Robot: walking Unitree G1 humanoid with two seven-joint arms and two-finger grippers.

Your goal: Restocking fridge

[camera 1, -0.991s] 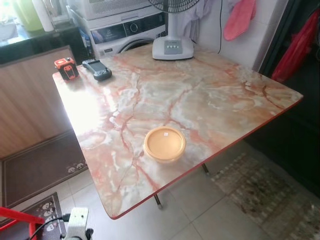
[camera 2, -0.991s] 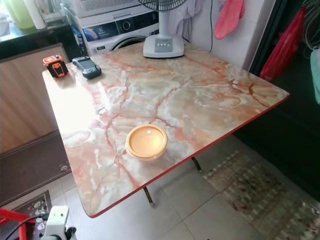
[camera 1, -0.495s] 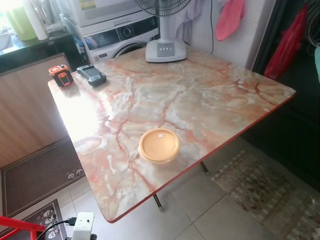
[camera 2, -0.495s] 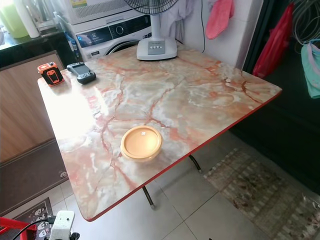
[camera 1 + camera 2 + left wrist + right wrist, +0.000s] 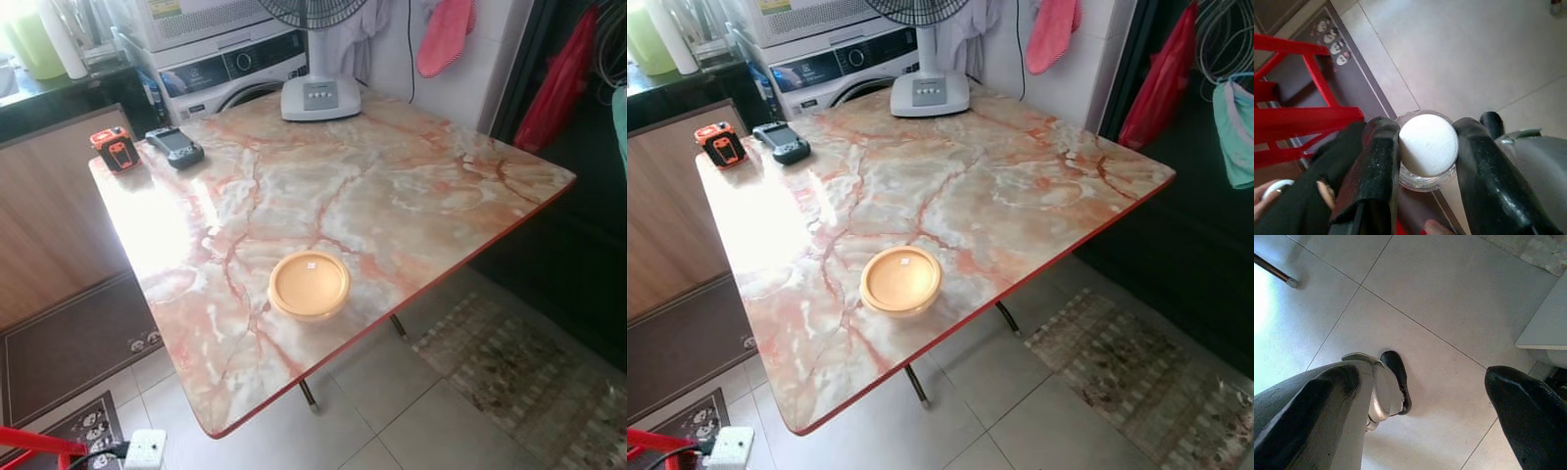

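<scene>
Jar [image 5: 1427,149] with a white ribbed lid sits clamped between the two black fingers [image 5: 1378,161] of the left end effector [image 5: 1426,147], which hangs low over the tiled floor [image 5: 1459,63] beside a red frame [image 5: 1298,117]. Its clear body is mostly covered by the lid, so the contents cannot be made out. At the picture's edge beneath the fingers, what may be a person's fingertips [image 5: 1325,193] show, too cut off to be sure.

The right end effector [image 5: 1420,396] also hangs above the floor tiles, its fingers spread wide with nothing between them; both fingers are blurred and cut off by the frame.

Ahead stands a marble-patterned table [image 5: 411,186] with a red rim. An orange lidded container [image 5: 309,285] rests near its front edge, well apart from everything else on it. At the far left corner lie an orange-and-black tape measure [image 5: 115,148] and, just beside it, a dark handheld device [image 5: 175,147]. A white fan base [image 5: 321,96] stands at the far edge, its blades cropped at the top. Behind it a washing machine [image 5: 230,69] is partly hidden by the table. A patterned rug [image 5: 509,377] lies on the floor to the right.
</scene>
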